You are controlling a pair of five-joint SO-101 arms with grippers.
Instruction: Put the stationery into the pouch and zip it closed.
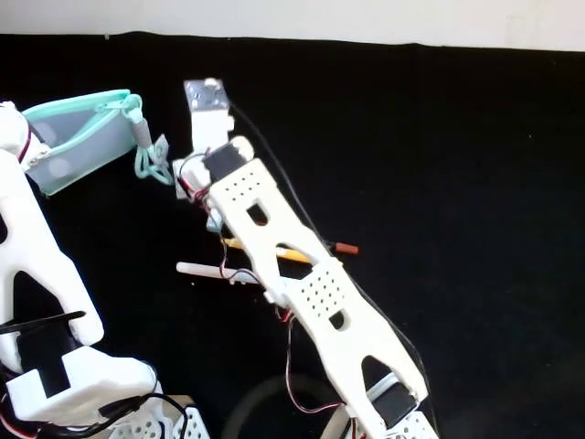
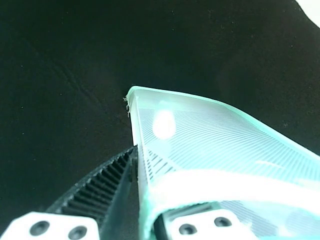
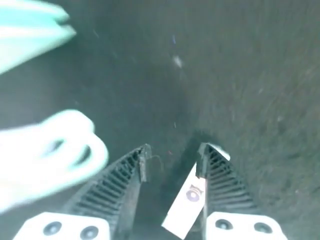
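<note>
The translucent teal pouch (image 1: 78, 137) hangs above the table at the far left, with my left gripper (image 1: 29, 151) shut on its end. In the left wrist view the pouch (image 2: 210, 145) sits clamped between the fingers (image 2: 107, 185). Its teal cord loop (image 1: 146, 163) and silver zip pull (image 1: 163, 144) dangle at the pouch's right end. My right gripper (image 3: 172, 160) is open at that end. A small white item lies by one fingertip and the cord loop (image 3: 60, 150) is off to the left. A yellow pencil (image 1: 294, 254) and a white pen (image 1: 203, 270) lie on the cloth, partly under the right arm.
A black cloth (image 1: 457, 183) covers the table, with open room to the right. The right arm (image 1: 302, 283) slants from the front centre toward the pouch. The left arm's base (image 1: 73, 375) stands at the front left corner.
</note>
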